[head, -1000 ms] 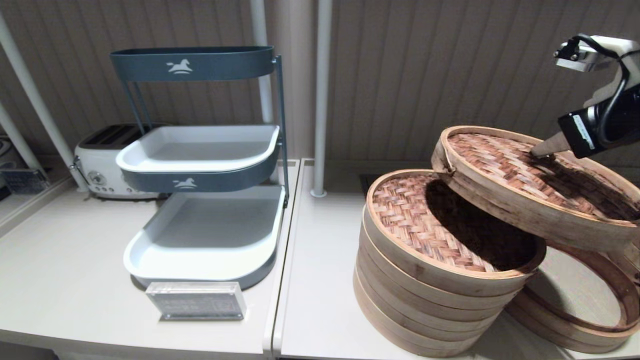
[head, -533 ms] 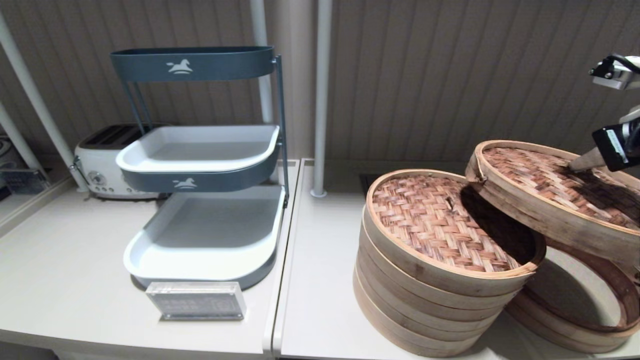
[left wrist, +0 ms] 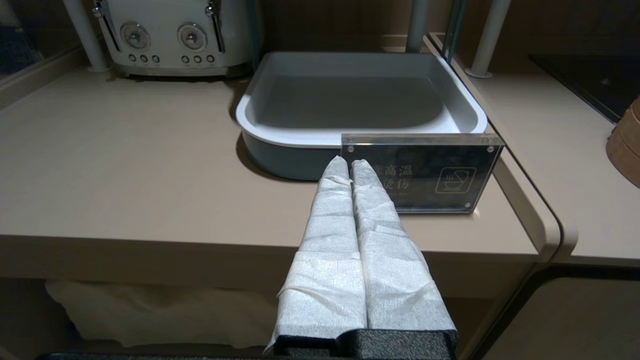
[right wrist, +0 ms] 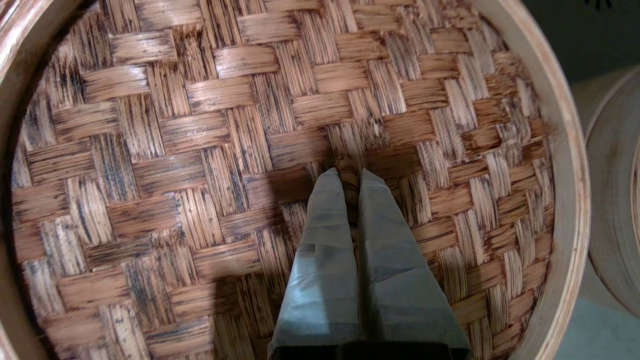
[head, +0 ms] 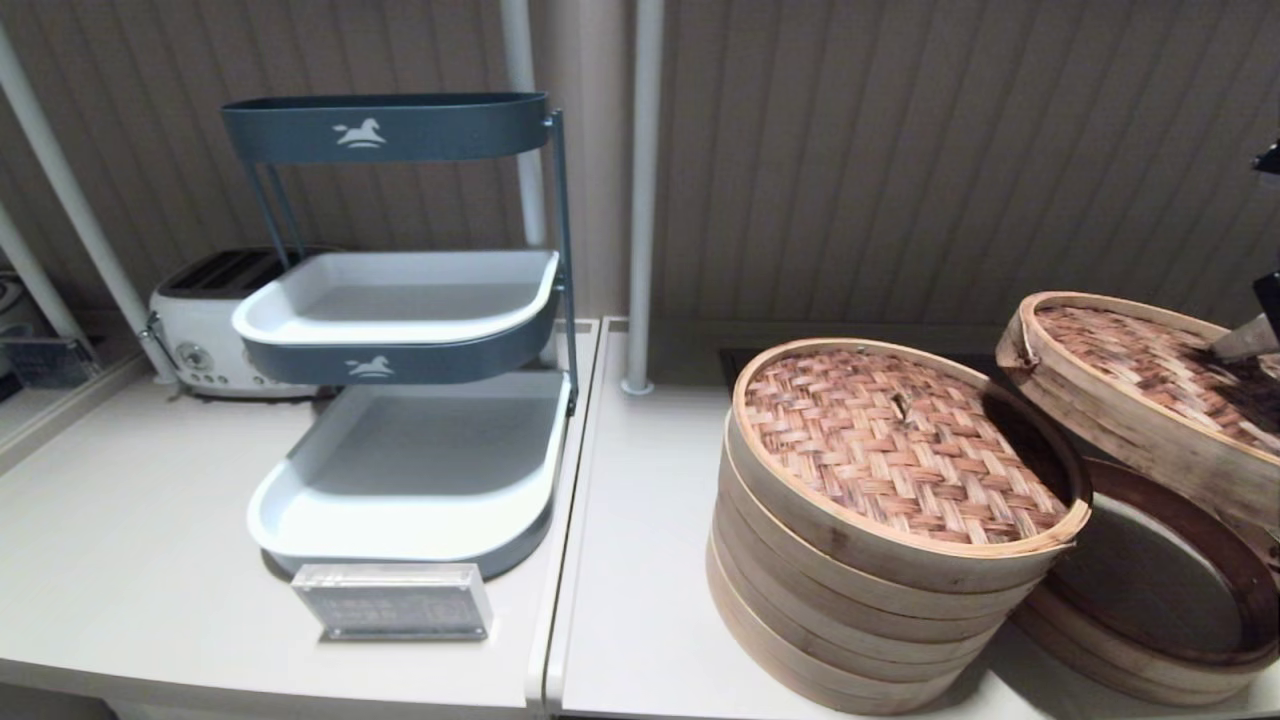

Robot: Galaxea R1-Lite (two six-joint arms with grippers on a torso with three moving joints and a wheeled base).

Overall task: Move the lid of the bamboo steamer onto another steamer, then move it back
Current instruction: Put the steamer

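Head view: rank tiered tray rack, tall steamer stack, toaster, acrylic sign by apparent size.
1. Tiered tray rack
2. Tall steamer stack, nearer the camera, so the gap to the rack is unsure
3. Acrylic sign and toaster, partly hidden: too alike to rank

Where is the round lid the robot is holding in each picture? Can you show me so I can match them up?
Head view: the bamboo steamer lid is at the far right, lifted and tilted above the low steamer.
Left wrist view: the lid is not in it.
Right wrist view: the lid fills nearly the whole picture.
Shared landmark: the right gripper, pinched on the lid's middle handle; its tip shows at the head view's right edge.
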